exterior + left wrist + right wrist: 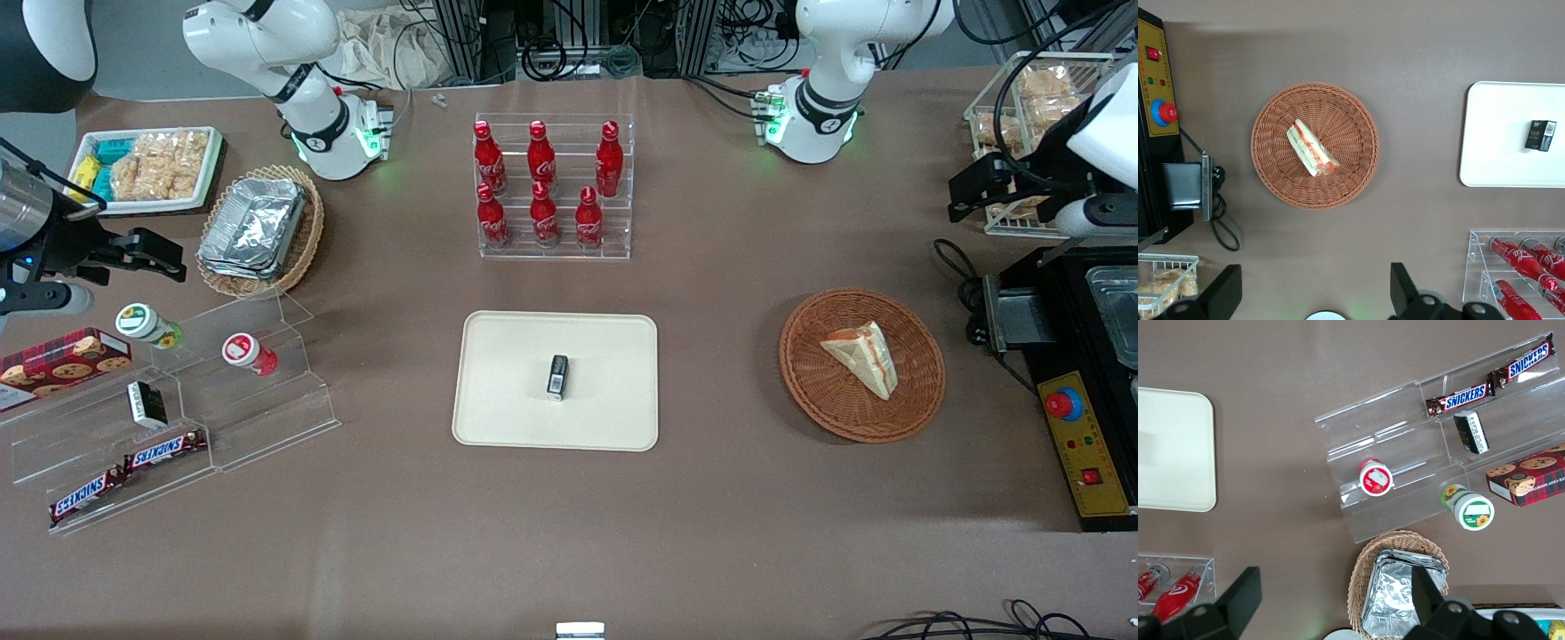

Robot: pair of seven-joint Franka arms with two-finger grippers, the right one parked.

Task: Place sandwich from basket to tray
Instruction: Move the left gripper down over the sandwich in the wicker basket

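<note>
The sandwich (862,356) (1313,148), a pale wedge with red and green filling, lies in the round reddish-brown basket (800,373) (1271,167). The cream tray (507,356) (1491,133) sits mid-table beside the basket, toward the parked arm's end, with a small black box (557,377) (1540,135) on it. My gripper (965,191) (1313,293) hangs open and empty well above the table. It is farther from the front camera than the basket and nearer the working arm's end. Its fingers (1225,293) stand wide apart and touch nothing.
A black machine with a red button (1080,391) stands beside the basket at the working arm's end. A wire basket of snacks (1022,116) is close to my gripper. A rack of cola bottles (551,187) stands farther from the front camera than the tray. An acrylic snack shelf (178,409) and a tan foil-container basket (258,227) lie toward the parked arm's end.
</note>
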